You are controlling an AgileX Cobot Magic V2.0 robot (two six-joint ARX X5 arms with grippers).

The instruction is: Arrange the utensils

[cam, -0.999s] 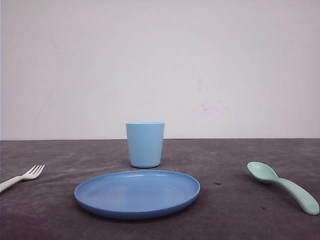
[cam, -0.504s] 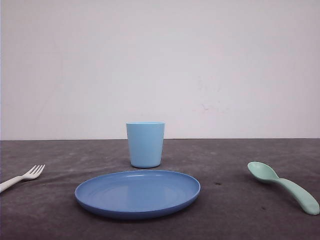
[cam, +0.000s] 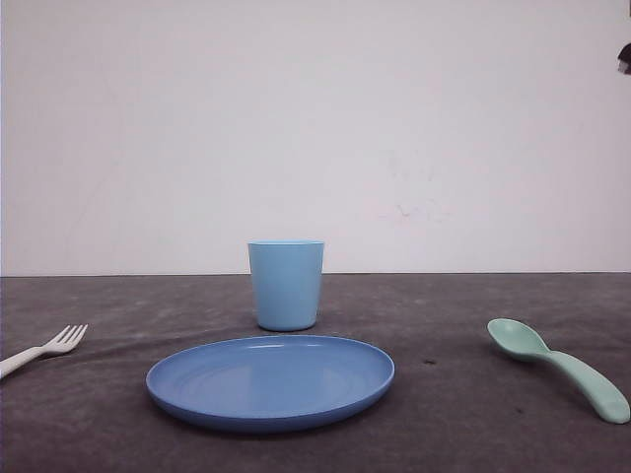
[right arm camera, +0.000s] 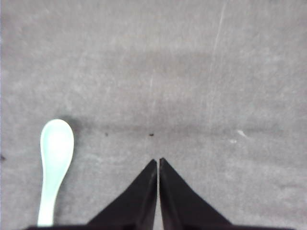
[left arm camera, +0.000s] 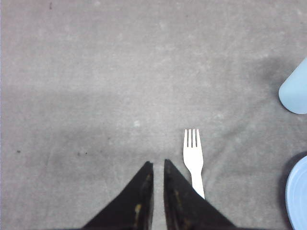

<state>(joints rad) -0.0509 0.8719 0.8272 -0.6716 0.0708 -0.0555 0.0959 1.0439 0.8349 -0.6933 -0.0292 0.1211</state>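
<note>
The left gripper (left arm camera: 155, 165) has its jaws nearly pressed together, a thin slit between them, holding nothing — the white fork (left arm camera: 194, 159) lies just beside it on the grey table (left arm camera: 96, 72). The right gripper (right arm camera: 158, 164) is likewise closed and empty, with the mint-green spoon (right arm camera: 53, 163) off to one side. In the front view, fork (cam: 44, 348) and spoon (cam: 560, 368) flank the blue plate (cam: 270, 380) — the light blue cup (cam: 286, 284) stands behind it.
</note>
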